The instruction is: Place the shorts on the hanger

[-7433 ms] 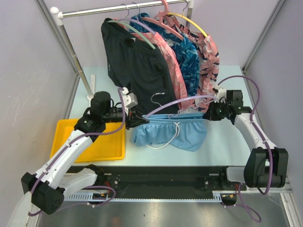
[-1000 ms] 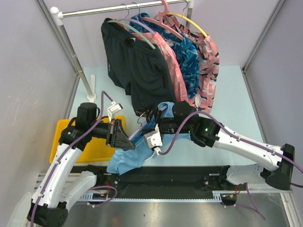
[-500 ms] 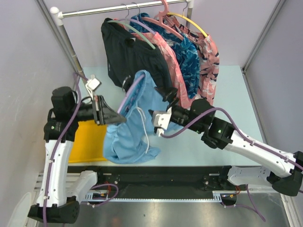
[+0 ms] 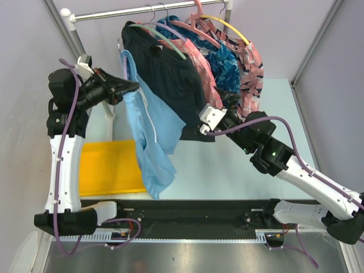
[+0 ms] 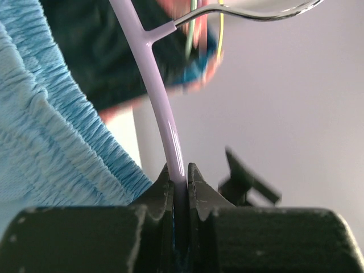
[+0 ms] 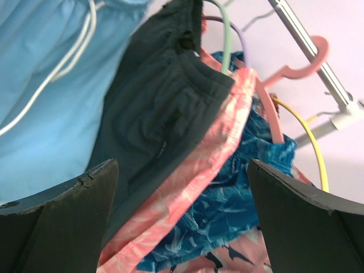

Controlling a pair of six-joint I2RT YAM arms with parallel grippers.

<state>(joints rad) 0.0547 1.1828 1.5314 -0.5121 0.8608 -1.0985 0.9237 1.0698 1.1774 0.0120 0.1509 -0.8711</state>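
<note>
Top view: light sky-blue drawstring fabric shorts (image 4: 151,131) hang aloft, just beside black shorts (image 4: 165,79) on the metal rail (image 4: 148,10). Left wrist view alone shows the left gripper (image 5: 181,176) clamped on the thin pale lavender plastic hanger (image 5: 162,108). Right wrist view shows the right gripper (image 6: 182,165) spread wide, holding nothing.

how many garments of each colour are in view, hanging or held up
sky-blue shorts: 1
black shorts: 1
coral-pink leaf-print garment: 1
dark-blue patterned shorts: 1
pink-and-black patterned garment: 1
total: 5
</note>
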